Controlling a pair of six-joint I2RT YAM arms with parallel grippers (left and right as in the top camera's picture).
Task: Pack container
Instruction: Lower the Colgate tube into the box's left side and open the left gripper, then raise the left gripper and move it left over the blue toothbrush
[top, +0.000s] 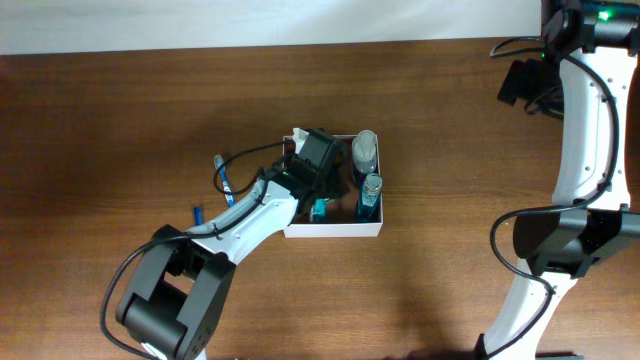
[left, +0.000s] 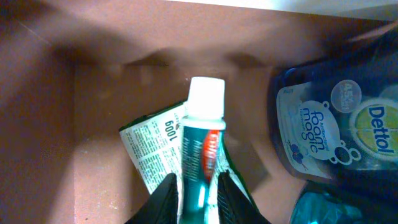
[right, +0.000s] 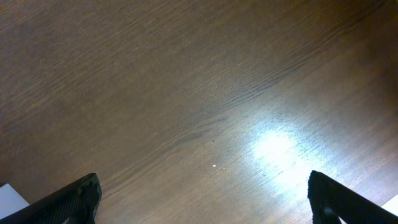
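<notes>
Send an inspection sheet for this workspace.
surface: brown wooden table
job's things: container holds Dettol bottle, teal bottle, toothpaste tube held above green-white packet
clutter: blue-white item and small blue item on the table left of the container, too small to identify
end effectors: left end effector inside the container, fingers gripping the tube; right end effector open over bare table
cables: black cable loops on both arms
surroundings: white strip beyond the table's far edge

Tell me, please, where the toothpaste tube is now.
Left wrist view: the toothpaste tube is in the container, held by the left gripper, left of the Dettol bottle.
</notes>
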